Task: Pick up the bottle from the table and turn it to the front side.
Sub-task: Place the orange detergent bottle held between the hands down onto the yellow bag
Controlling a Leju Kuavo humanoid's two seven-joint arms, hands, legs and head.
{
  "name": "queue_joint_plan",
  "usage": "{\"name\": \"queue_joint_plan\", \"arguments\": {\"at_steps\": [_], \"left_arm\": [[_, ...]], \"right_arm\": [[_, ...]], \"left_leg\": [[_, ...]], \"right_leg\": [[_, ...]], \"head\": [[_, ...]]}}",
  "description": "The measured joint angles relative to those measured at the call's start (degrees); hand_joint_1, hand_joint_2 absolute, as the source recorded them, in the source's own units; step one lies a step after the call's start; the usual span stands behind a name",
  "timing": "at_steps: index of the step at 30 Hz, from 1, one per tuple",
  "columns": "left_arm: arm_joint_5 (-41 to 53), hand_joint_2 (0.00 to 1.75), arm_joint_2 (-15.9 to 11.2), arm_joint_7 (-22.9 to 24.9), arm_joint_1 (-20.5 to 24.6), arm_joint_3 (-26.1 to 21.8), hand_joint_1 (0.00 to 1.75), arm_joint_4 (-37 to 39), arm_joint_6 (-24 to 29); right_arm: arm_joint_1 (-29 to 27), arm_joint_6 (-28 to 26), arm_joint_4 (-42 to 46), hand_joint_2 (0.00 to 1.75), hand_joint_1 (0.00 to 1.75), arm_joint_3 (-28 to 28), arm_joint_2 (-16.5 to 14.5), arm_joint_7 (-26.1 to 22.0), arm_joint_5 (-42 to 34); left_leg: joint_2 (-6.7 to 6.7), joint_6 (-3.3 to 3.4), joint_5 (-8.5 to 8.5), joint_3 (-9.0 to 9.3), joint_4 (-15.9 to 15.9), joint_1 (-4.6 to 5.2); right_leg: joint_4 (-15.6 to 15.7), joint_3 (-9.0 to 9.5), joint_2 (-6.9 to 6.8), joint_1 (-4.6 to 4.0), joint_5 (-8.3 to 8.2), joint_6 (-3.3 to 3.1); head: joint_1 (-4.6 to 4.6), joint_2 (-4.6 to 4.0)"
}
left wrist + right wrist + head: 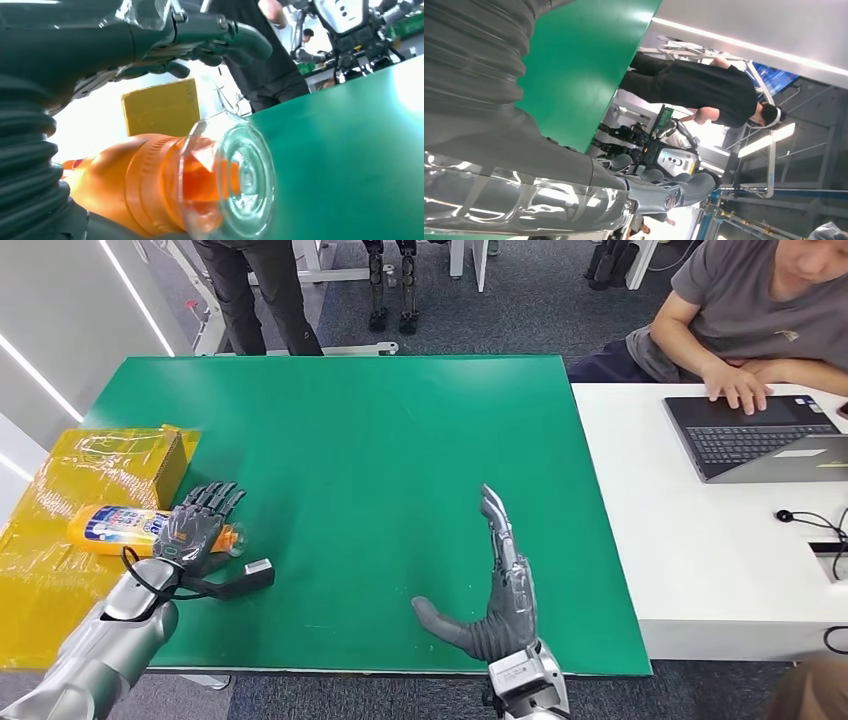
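Observation:
An orange bottle point(112, 528) with a printed label lies on its side at the table's left edge, its clear cap point(236, 538) pointing right. My left hand point(200, 522) is over the bottle's neck end, fingers stretched forward and apart. In the left wrist view the bottle point(145, 185) and its clear cap point(240, 180) sit under the palm, with the fingers point(220, 35) extended above them and not closed around it. My right hand point(497, 585) stands on edge near the table's front, fingers straight and thumb out, holding nothing; its fingers point(659, 192) show over the table top.
The green table point(400, 460) is bare in the middle. A yellow box point(135, 462) on yellow sheeting stands behind the bottle. To the right, a white table point(700, 560) holds a laptop point(760, 435) with a seated person at it. Another person point(255, 290) stands at the far side.

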State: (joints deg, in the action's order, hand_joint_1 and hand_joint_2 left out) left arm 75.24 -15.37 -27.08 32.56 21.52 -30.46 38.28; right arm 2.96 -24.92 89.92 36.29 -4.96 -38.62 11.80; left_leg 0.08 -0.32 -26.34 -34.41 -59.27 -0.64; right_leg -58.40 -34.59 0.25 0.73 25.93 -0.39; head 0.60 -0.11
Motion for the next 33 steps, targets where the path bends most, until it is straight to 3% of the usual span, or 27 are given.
{"name": "queue_joint_plan", "arguments": {"at_steps": [5,12,18,27,33], "left_arm": [[-1.13,1.75,0.34,-3.46,-4.86,-4.81,0.0,-8.51,1.61],[2.43,1.75,1.64,-7.81,-13.0,-15.55,0.0,-21.82,1.65],[5.16,1.75,3.02,-8.81,-17.36,-21.46,0.0,-30.72,1.66],[1.58,1.75,4.63,-11.94,-17.81,-24.13,0.0,-39.3,1.66],[-3.52,1.75,7.74,-12.67,-17.06,-20.63,0.0,-46.46,1.66]], "right_arm": [[0.05,-0.93,0.0,1.75,0.0,-0.25,0.0,1.31,-0.37],[-0.24,-1.76,0.02,1.75,0.0,-0.45,0.0,2.24,-0.64],[-0.65,-1.64,0.02,1.75,0.0,-0.51,0.0,2.3,-0.58],[-0.72,-1.18,0.02,1.75,0.0,-0.78,-0.01,2.7,-0.57],[-0.53,2.43,-0.16,1.75,0.0,-1.31,-0.59,3.08,-0.26]], "left_leg": [[0.0,0.0,-0.01,-0.01,0.0,0.0],[0.04,0.0,-0.01,0.0,0.0,-0.01],[0.02,0.0,-0.01,-0.01,0.0,-0.01],[-0.02,0.0,0.0,0.0,-0.01,-0.01],[-0.06,0.0,0.0,-0.01,-0.02,0.01]], "right_leg": [[0.01,-0.01,0.0,0.0,0.0,0.0],[0.01,-0.04,0.05,0.0,0.01,0.0],[0.01,-0.04,0.01,-0.01,0.02,0.0],[0.01,-0.01,-0.04,-0.01,0.0,0.0],[0.03,-0.01,-0.07,0.0,0.0,0.0]], "head": [[0.0,0.0],[0.01,0.0],[0.0,0.0],[0.01,0.0],[0.01,0.0]]}}
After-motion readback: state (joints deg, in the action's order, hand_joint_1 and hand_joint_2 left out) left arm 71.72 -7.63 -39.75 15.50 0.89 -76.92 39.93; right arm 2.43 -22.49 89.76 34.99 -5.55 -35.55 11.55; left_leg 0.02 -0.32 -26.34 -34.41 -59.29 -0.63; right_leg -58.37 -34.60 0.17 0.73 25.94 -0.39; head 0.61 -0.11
